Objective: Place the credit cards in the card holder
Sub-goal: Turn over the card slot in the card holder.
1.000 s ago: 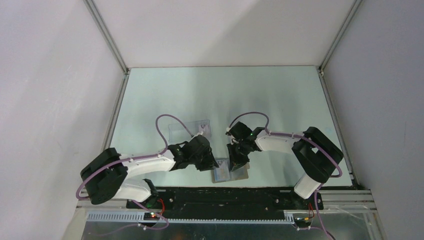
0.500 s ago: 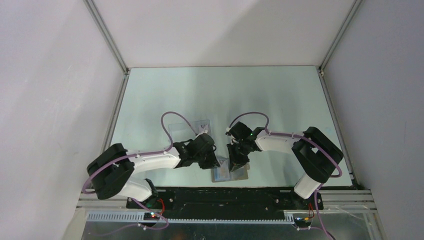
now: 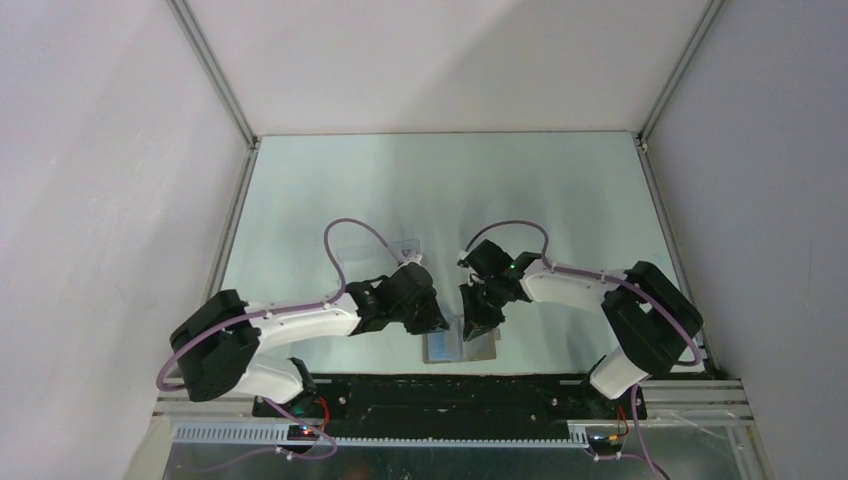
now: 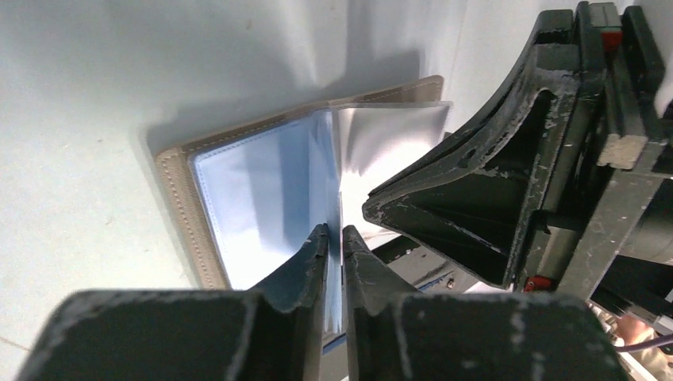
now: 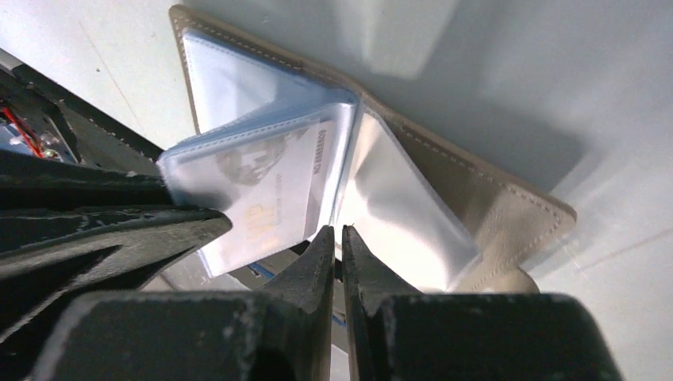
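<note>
The grey-brown fold-over card holder lies open at the near edge of the pale table, between the arms. Your left gripper pinches one of its clear plastic sleeves, fingers almost together; your right gripper is shut on nothing. A sleeved whitish credit card reads "VIP"; its number line is unreadable.

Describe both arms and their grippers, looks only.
Left arm and right arm: white shells between bulky black joints, with a purple cable looping along each. Left gripper and right gripper: black, with wedge-shaped, scuffed fingers.
</note>
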Robot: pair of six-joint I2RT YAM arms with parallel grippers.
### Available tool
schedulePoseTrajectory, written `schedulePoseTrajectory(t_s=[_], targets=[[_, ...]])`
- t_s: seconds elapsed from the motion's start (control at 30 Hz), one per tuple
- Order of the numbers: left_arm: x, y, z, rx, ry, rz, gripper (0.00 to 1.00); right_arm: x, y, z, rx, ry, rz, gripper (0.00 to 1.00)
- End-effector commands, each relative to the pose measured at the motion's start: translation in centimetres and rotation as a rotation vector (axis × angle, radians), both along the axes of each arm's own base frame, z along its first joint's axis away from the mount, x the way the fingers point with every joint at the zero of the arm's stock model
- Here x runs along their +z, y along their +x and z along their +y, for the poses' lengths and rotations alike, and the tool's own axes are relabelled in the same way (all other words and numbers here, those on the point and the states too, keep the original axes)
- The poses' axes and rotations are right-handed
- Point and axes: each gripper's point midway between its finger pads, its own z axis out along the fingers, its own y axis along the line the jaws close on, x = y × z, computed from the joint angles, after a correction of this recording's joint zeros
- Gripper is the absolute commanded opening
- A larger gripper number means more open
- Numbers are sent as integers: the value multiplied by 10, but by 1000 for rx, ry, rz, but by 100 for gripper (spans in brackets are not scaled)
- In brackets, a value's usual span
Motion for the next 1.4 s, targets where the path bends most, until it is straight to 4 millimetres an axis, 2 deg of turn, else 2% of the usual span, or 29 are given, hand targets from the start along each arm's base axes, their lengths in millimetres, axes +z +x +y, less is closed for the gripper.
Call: schedulePoseTrajectory(t_s=[0.0,0.1,0.23,0.33,0.63,0.9,1.03,1.2,1.37], targets=[[15,3,-20,-44,-35,-29,19,24,11,-6,-27,20,-55,12],[18,3,-25,-54,-39,-39,31,29,16,-15,-45,17,-64,12],[21,3,-24,-54,-29,-45,36,35,22,-23,-61,20,-77,12],[18,5,-16,-42,30,-66,39,37,23,-26,-64,23,-79,12],[13,8,6,-42,210,-91,52,27,19,-20,-33,19,-61,12],[11,5,4,-58,209,-77,44,20,14,15,15,121,-25,9],[6,3,1,-60,188,-65,40,13,13,25,25,140,-9,8],[0,4,-1,-47,146,-51,37,-4,10,23,28,97,11,6],[-10,4,7,-28,136,-25,35,-21,6,14,16,38,30,3]])
